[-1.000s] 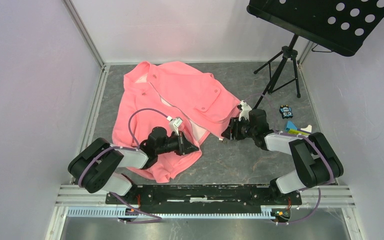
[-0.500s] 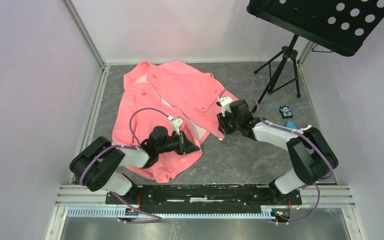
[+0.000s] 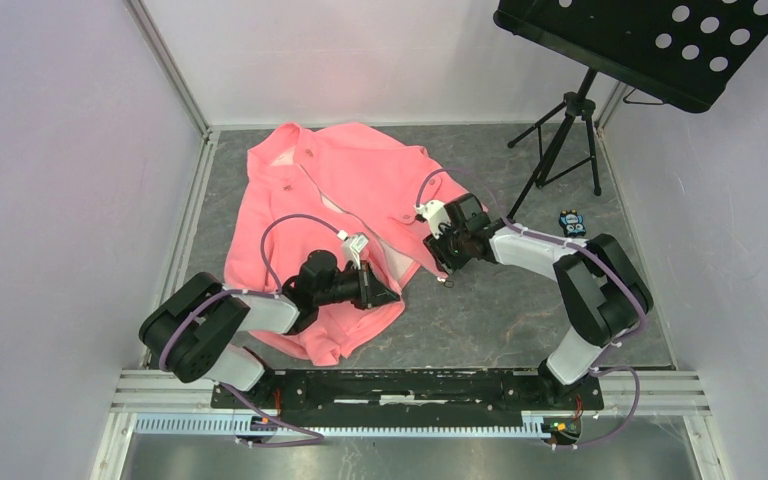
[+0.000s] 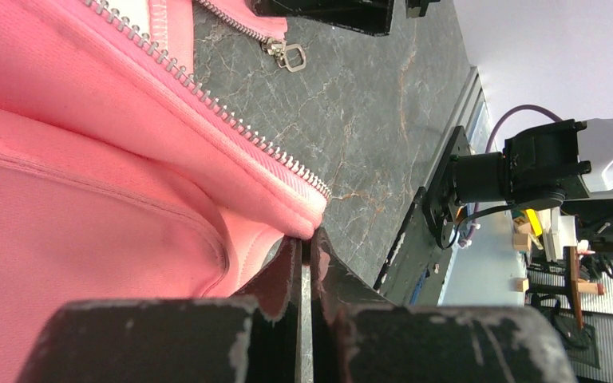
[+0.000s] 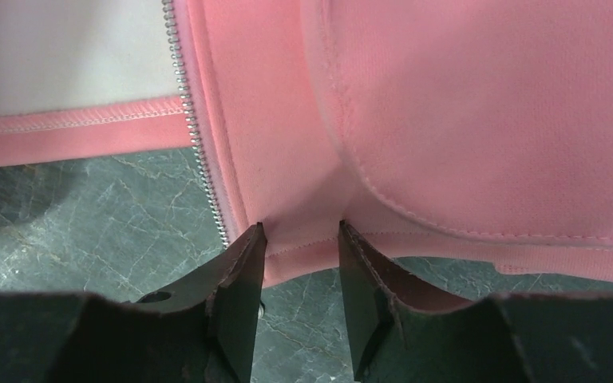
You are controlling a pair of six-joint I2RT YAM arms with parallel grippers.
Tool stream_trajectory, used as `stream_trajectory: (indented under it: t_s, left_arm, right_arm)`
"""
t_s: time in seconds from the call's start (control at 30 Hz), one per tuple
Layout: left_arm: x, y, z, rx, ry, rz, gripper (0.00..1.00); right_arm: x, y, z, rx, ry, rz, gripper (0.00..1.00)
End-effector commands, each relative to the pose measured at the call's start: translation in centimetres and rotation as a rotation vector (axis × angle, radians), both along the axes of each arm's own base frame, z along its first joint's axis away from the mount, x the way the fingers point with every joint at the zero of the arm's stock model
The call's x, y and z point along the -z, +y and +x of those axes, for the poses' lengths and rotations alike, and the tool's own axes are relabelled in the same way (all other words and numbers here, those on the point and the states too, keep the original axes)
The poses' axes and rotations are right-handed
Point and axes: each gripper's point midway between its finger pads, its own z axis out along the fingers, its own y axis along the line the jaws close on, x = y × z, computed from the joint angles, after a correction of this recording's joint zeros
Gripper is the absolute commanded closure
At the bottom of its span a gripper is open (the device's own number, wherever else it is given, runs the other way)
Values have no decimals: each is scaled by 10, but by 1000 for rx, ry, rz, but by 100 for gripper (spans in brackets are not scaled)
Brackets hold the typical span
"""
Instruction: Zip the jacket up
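Right gripper [image 5: 299, 235] slid onto the jacket [image 3: 360, 180]; left gripper [image 4: 304, 247] clamps it.

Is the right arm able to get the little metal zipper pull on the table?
Probably yes: the zipper pull lies uncovered on the table just beside the right gripper, though its jaws straddle the jacket hem.
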Motion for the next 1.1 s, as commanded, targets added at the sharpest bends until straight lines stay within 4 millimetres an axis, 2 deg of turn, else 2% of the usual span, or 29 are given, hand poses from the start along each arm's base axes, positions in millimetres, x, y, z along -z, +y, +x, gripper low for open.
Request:
stream_trajectory:
  t_s: [0.0, 0.13, 0.43, 0.6, 0.7, 0.83, 0.93, 1.03, 1.07]
  left_arm:
    - [-15, -9, 3, 32, -49, -35, 98]
    - [-16, -11, 4, 32, -41, -40, 98]
    - [-16, -9, 2, 32, -36, -41, 98]
    - [-17, -9, 2, 28, -36, -44, 98]
    - [-18, -9, 3, 26, -39, -40, 98]
    - [-18, -9, 3, 28, -34, -35, 98]
    - [-18, -8, 5, 16, -42, -31, 98]
    - [-19, -7, 6, 10, -55, -23, 98]
    - [-20, -7, 8, 7, -55, -21, 98]
  right_arm:
    - [-19, 6, -5, -43, -35, 19, 53]
    - [-22, 8, -5, -54, -36, 17, 50]
    - [7, 2, -5, -47, 1, -40, 49]
    - [25, -3, -13, -34, 48, -61, 52]
    - [28, 2, -19, -44, 67, -27, 61]
    - [22, 18, -24, -76, 82, 59, 75]
    - [10, 25, -18, -78, 52, 99, 87]
    - [-20, 45, -9, -95, 0, 211, 99]
    - [-30, 51, -8, -93, -11, 252, 100]
